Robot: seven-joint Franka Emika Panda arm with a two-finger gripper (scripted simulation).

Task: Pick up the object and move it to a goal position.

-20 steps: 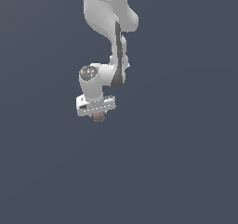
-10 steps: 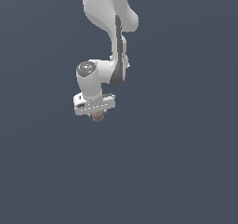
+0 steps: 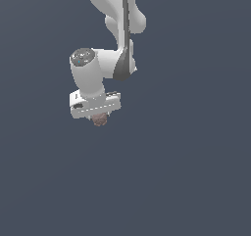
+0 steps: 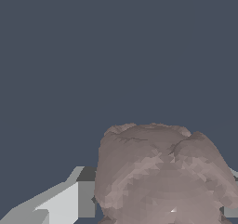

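The object [image 3: 100, 119] is a small brownish-pink bumpy lump, narrower than the white gripper bar. It hangs just under that bar in the exterior view, held in my gripper [image 3: 99, 118], which is shut on it, well above the grey ground. In the wrist view the object [image 4: 160, 176] fills the near part of the picture, with one grey finger [image 4: 69, 202] showing beside it; the other finger is mostly hidden behind the lump.
The white arm [image 3: 117, 29] comes down from the top of the exterior view. Only plain dark grey ground [image 3: 186, 171] lies around and below. No goal marker shows.
The gripper with the object has drifted a little toward the exterior view's left and slightly up. The grip has not changed.
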